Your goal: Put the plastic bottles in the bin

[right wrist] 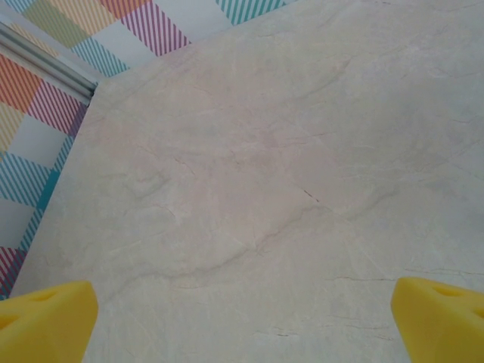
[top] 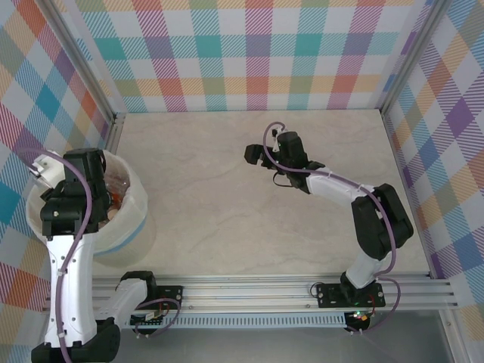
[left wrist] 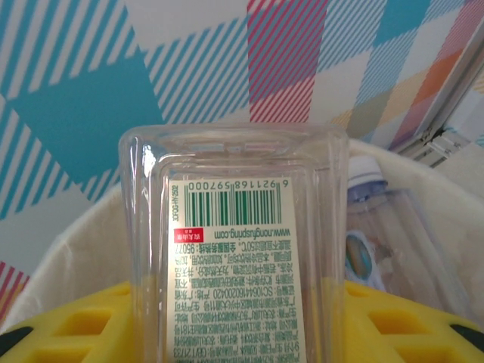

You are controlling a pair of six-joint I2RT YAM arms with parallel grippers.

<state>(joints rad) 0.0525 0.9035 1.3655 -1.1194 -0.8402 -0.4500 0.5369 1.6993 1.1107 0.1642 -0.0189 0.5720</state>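
Observation:
In the left wrist view a clear plastic bottle [left wrist: 234,197] with a white label, green print and a barcode sits between the yellow fingers [left wrist: 68,325] of my left gripper [left wrist: 242,321], which is opening. It hangs over the bin [top: 128,231], a round bucket lined with a white bag at the table's left edge. More bottles [top: 119,185] lie inside, one with a white cap [left wrist: 378,227]. My right gripper [top: 261,157] hovers over the middle of the table, open, its yellow fingertips [right wrist: 45,321] wide apart above bare tabletop.
The marbled beige table [top: 242,197] is walled by checked panels with metal posts [top: 113,125]. An aluminium rail [top: 249,291] carrying both arm bases runs along the near edge. The left arm [top: 68,249] rises beside the bin.

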